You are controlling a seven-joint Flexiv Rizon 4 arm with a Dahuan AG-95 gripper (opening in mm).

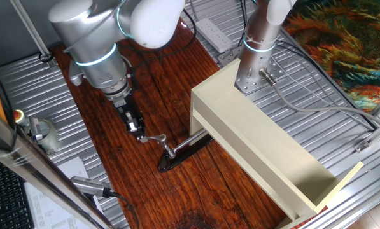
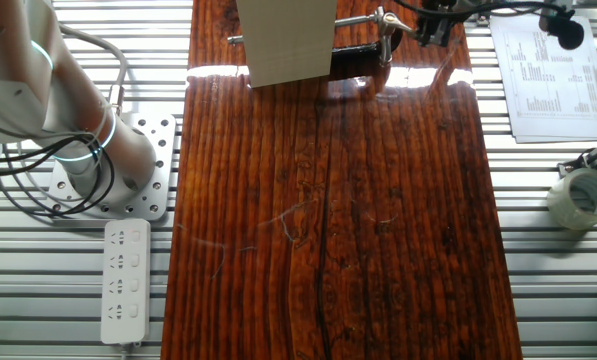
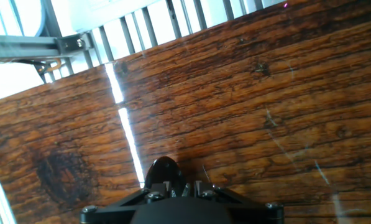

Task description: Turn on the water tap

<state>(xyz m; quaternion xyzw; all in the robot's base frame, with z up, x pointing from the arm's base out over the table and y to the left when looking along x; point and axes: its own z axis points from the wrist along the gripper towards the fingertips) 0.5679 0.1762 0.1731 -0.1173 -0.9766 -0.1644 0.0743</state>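
The water tap (image 1: 168,148) is a small chrome faucet on a dark oval base plate (image 1: 184,152), which lies on the wooden table beside a beige box. Its thin flat lever handle (image 1: 153,137) points left toward my gripper (image 1: 140,134). The gripper's tip is at the free end of the lever, and I cannot tell whether it touches. In the other fixed view the tap (image 2: 382,24) is at the top edge, with my gripper (image 2: 425,28) just right of it. In the hand view my fingers (image 3: 168,187) stand close together by the tap's dark base, with nothing between them.
An open beige box (image 1: 260,137) stands right of the tap and covers its spout. A second arm's base (image 1: 256,63) is behind the box. A power strip (image 1: 214,32), a tape roll (image 2: 583,197), papers (image 2: 538,70) and a silver cylindrical tool (image 1: 91,186) lie off the wood.
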